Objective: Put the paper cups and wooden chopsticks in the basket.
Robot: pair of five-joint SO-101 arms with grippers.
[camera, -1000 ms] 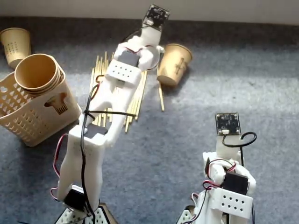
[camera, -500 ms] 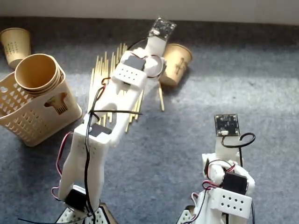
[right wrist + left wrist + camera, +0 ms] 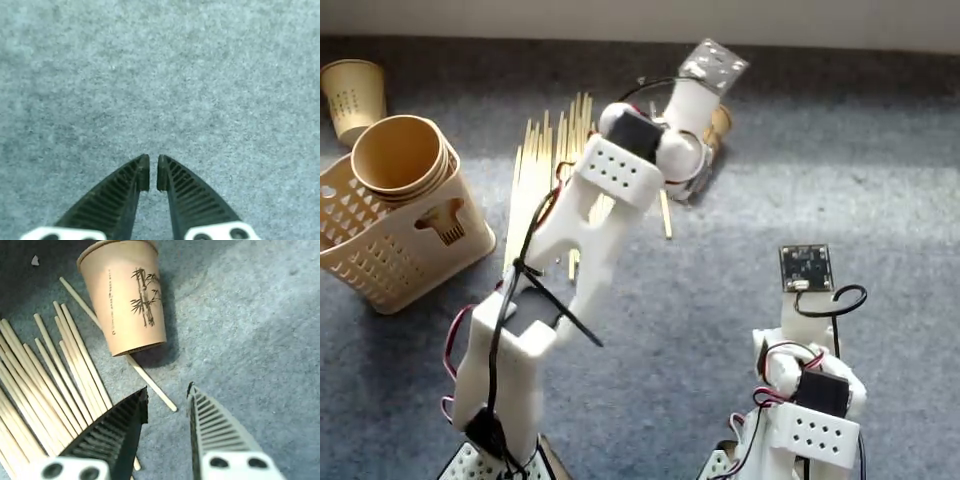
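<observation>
Gaping left hand point(image 3: 167, 390) hangs near paper cup point(image 3: 125, 295), perhaps above chopsticks point(image 3: 50, 375).

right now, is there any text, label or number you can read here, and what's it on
No text reads clearly enough to quote.
lying paper cup: a column of small print beside a bamboo drawing, too small to read
far paper cup: dark marks, too blurred to read

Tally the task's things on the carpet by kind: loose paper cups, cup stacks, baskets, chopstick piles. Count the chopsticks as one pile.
Loose paper cups: 2 (cup behind the basket, cup on its side)
Cup stack, standing in the basket: 1
Basket: 1
Chopstick pile: 1 (the sticks overlap too much to count singly)
Total: 5
</observation>
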